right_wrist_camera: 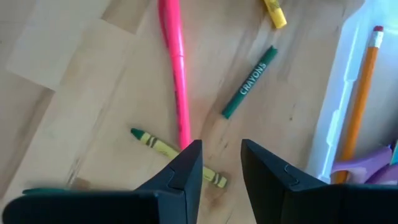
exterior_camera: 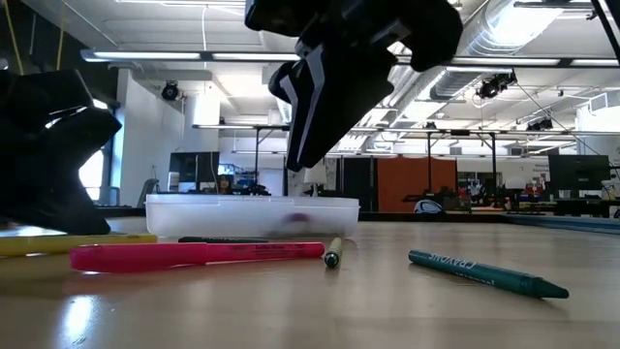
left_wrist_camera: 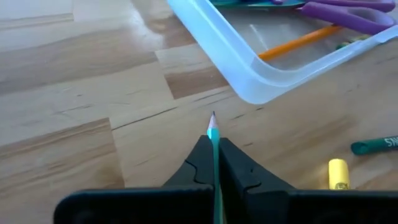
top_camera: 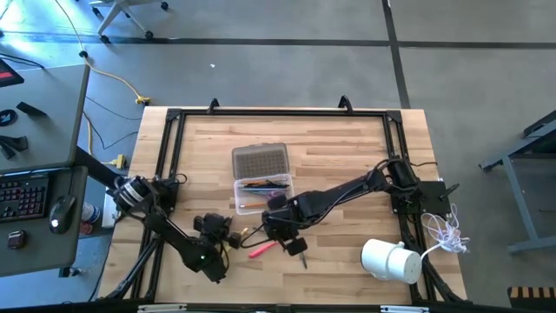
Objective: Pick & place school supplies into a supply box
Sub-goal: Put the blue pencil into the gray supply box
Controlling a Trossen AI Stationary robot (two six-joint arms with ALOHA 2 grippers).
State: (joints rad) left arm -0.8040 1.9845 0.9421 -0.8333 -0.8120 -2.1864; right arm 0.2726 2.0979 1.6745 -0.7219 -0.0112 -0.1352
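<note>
The supply box (top_camera: 261, 193) is a clear case resting flat on the table, its ribbed lid (top_camera: 261, 161) lying just beyond it. In the left wrist view the box (left_wrist_camera: 261, 74) holds an orange pencil (left_wrist_camera: 298, 42) and purple scissors (left_wrist_camera: 348, 14). My left gripper (left_wrist_camera: 213, 146) is shut on a green pencil, close to the box's near left corner. My right gripper (right_wrist_camera: 221, 165) is open and hangs above loose supplies: a pink marker (right_wrist_camera: 174, 62), a green crayon (right_wrist_camera: 249, 84), a yellow-green crayon (right_wrist_camera: 177, 155) and a yellow crayon (right_wrist_camera: 273, 12). My left gripper pinches the green pencil between its two fingers just behind the sharpened end (left_wrist_camera: 213, 134). The pencil lies along the fingers, and its tip (left_wrist_camera: 213, 118) sticks out past them toward the box's corner. More of the pencil shows between the fingers.
A white cylinder (top_camera: 389, 261) lies near the table's right near corner, with a white cord (top_camera: 447, 230) beside it. In the low view the pink marker (exterior_camera: 194, 254) and green crayon (exterior_camera: 484, 273) lie in front of the box (exterior_camera: 252, 215). Black rails frame the table.
</note>
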